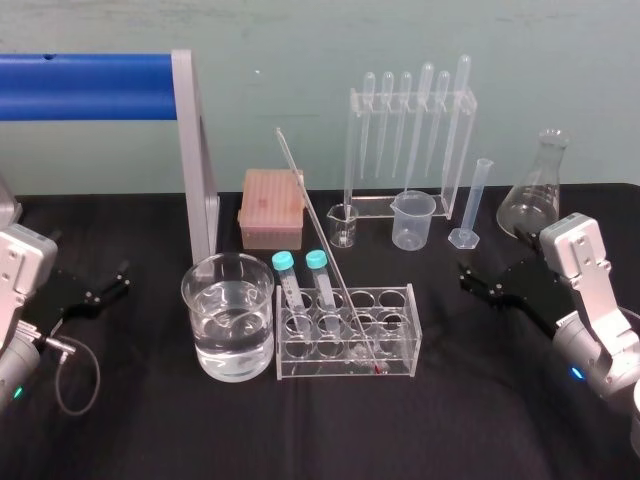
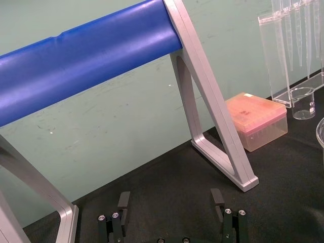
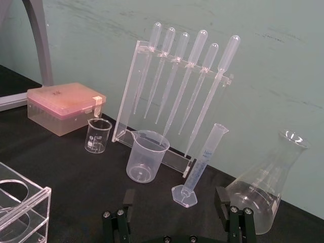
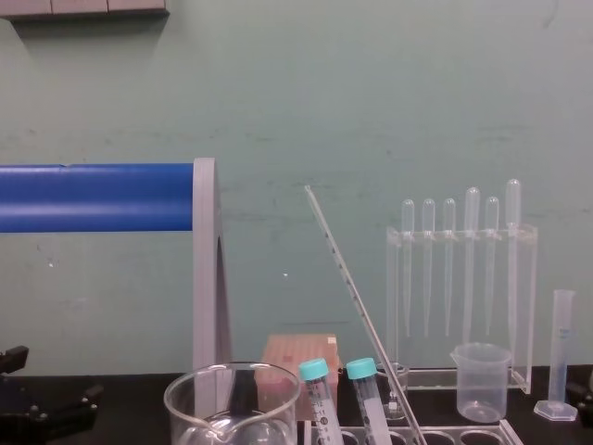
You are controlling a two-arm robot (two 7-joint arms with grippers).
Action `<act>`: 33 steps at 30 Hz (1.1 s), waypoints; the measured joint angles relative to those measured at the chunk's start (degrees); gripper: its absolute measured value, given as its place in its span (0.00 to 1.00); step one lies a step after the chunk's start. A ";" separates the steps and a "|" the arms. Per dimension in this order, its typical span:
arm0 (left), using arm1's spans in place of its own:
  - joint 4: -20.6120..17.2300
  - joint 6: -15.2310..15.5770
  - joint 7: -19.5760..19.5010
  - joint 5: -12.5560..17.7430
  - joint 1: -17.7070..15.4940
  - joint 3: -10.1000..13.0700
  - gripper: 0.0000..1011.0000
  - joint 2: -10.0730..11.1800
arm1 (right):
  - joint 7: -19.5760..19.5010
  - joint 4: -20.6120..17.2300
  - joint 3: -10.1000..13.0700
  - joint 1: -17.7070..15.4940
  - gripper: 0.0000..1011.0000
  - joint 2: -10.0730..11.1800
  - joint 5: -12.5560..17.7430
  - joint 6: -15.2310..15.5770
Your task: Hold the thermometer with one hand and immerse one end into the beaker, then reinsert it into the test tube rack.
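The left pincer (image 1: 120, 278) lay nearest, low over the table (image 1: 320, 430) at its left edge and well apart from the glassware. Its fingers (image 2: 123, 201) stood wide, with nothing between them. The right pincer (image 1: 468, 278) sat at the table's right side, pointing back toward the pipette stand. Its fingers (image 3: 220, 196) were also wide and empty.

The beaker (image 1: 228, 318), about half full of clear liquid, stood just left of the rack. Whether the two touched could not be told. The thermometer (image 1: 333, 260) stood tilted in the rack, with its red tip down near the rack's front right corner. Its top leaned back and leftward, above the box (image 1: 270, 205). The upper stretch was faint against the wall. Two capped tubes (image 1: 300, 285) leaned in the rack's left holes.

In the chest view, the bottom edge cut off the beaker's lower part, most of the rack and the thermometer's foot. In the right wrist view, only a corner of the rack came in at the edge.

Farther back stood the stand (image 1: 410, 150) hung with pipettes.
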 joint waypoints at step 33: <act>0.00 0.00 0.00 0.00 0.00 0.00 1.00 0.00 | 0.00 0.00 0.00 0.00 0.99 0.00 0.00 0.00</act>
